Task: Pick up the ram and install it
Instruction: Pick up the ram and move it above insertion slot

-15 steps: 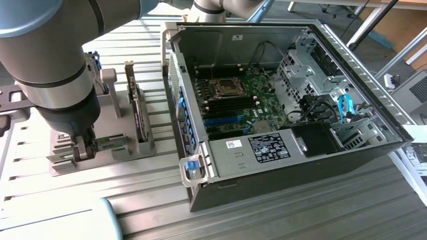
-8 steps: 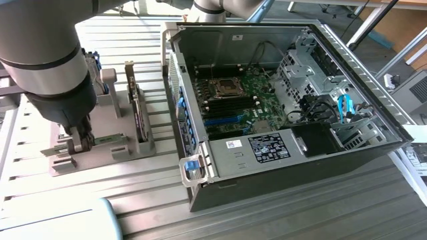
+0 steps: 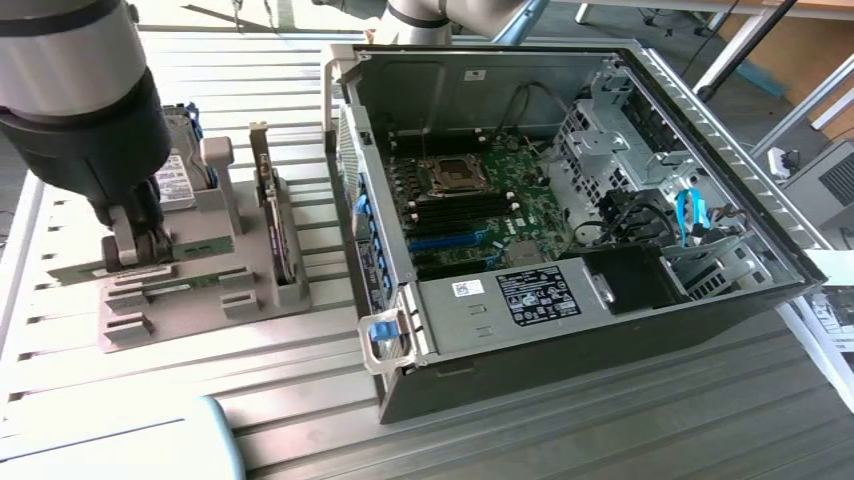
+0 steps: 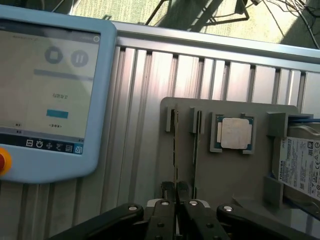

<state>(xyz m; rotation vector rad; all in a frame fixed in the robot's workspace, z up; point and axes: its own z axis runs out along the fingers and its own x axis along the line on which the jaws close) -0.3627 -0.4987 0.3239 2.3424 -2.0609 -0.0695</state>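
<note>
The ram, a thin, narrow stick of green circuit board, is held on edge above the grey plastic holder block. On my wrist feed I see it as little more than a line. The gripper is raised with it, and its black fingers are pressed together with the stick's edge pinched between them.

Everything sits on a ribbed aluminium table in strong sunlight. Desk legs and floor show past its far edge, at twelve to two o'clock of the exterior view.

In that view the holder lies at nine o'clock and the open black and silver computer case fills the centre out to three o'clock. The green motherboard faces up inside it, with long black and blue slots. A tall expansion card stands on the holder between the gripper and the case.

The wrist feed adds a square silver processor chip seated in the holder. A labelled hard drive stands at the block's edge, and a light-blue teach pendant lies on the table just beside the holder.

The case wall rises close to the holder; bare table stretches at five o'clock.
</note>
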